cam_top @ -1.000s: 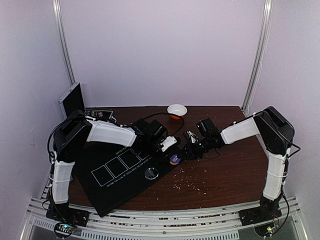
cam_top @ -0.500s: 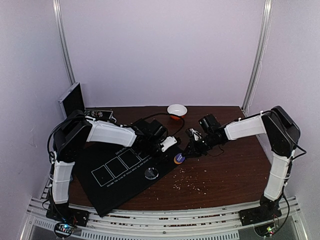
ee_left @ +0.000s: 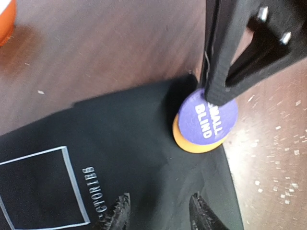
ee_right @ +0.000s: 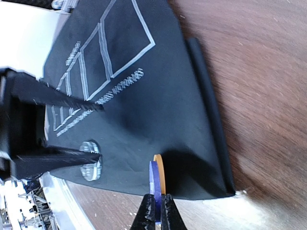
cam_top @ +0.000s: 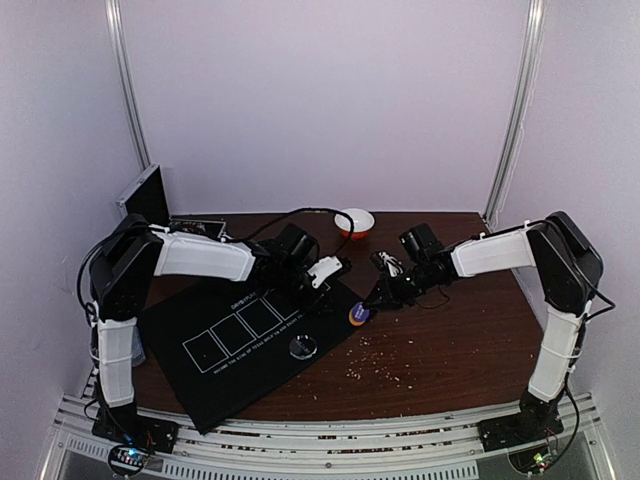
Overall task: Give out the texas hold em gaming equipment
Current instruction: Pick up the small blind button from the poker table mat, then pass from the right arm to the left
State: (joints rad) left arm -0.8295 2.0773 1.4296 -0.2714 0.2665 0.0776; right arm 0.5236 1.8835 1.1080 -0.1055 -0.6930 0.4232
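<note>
Presently, right claw (ee_right: 158, 206): clenched; both fingers pinch a pair of discs held on edge, face to face.
Purple round disc (ee_left: 208, 117): gripped in the right claw; white lettering SMALL BLIND on the face turned toward the left wrist camera.
Orange round disc (ee_left: 191, 142): pressed flat against the back of the purple one, peeking out below and to its left; gripped in the same pinch.
Position of the pair: over the right-hand corner of the mat, just where fabric meets bare wood; touching the fabric or hanging just above it, cannot tell.
Black fabric mat with a row of white outlined boxes (cam_top: 230, 345): spread askew across the left half of the desk, one corner pointing at the near edge; a line of white lettering under the boxes, too small to read in full.
Clear round disc (cam_top: 302, 347): lying flat on the mat, beside its right edge, below the box row, apart from the held pair.
Left claw (ee_left: 158, 216): released; fingertips apart with nothing between them, poised above the mat and aimed at the held discs, near them but not touching.
White bowl with an orange base (cam_top: 354, 221): upright at the far edge of the desk, about mid-width, well apart from the mat.
Dark brown wooden desk (cam_top: 450, 340): bare on the right half apart from pale specks (cam_top: 385, 370) scattered just right of the mat.
Black flat case (cam_top: 146, 197): propped up at the far-left corner, by the wall.
</note>
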